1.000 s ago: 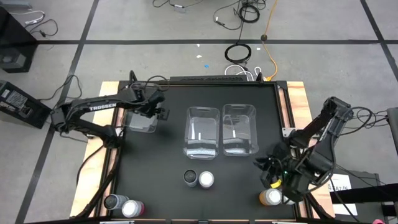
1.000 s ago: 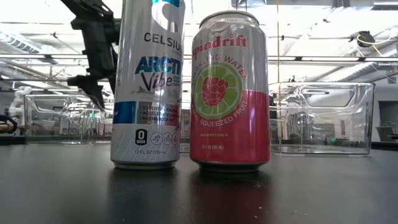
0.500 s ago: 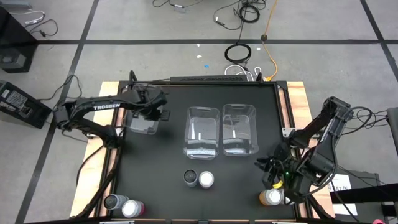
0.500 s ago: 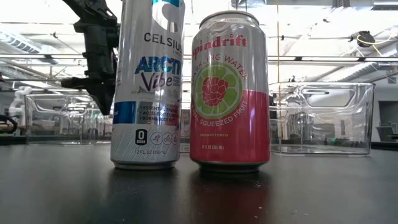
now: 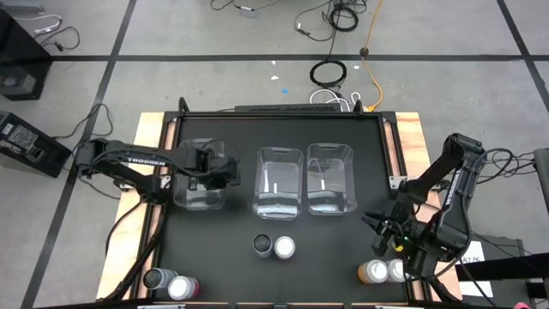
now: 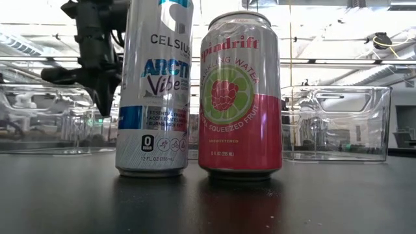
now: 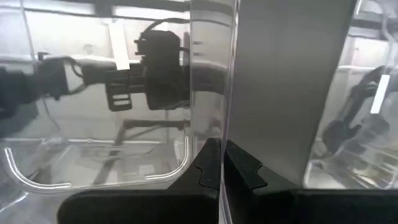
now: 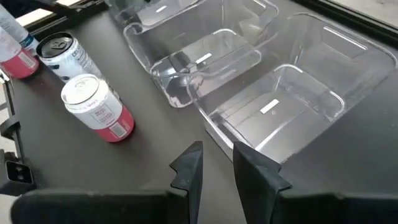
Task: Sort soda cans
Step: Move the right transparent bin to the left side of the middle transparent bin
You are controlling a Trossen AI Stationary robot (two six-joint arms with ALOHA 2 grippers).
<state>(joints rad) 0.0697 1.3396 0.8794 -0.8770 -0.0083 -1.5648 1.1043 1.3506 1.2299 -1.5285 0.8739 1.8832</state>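
Seen from above, a black table [image 5: 214,257] holds three clear plastic bins and six soda cans. The left gripper [image 5: 230,171] sits left of centre in the frame, its fingers closed on the right wall of the leftmost bin [image 5: 197,190]; in the left wrist view the thin clear wall runs straight up between the two dark fingertips [image 7: 208,165]. The middle bin [image 5: 279,182] and the right bin [image 5: 331,178] stand side by side at the centre of the frame. Just below them, a dark grey can [image 5: 262,245] and a pink can [image 5: 284,247] stand upright and close together (in the low view these two fill the foreground, the grey one on the left). In the lower left corner of the frame stand another grey can [image 5: 154,278] and another pink can [image 5: 181,287]. At lower right, an orange can and another can stand together, partly hidden by the right arm. The right gripper [image 5: 375,229] hovers above them, holding nothing, its fingers [image 8: 188,167] only slightly apart.
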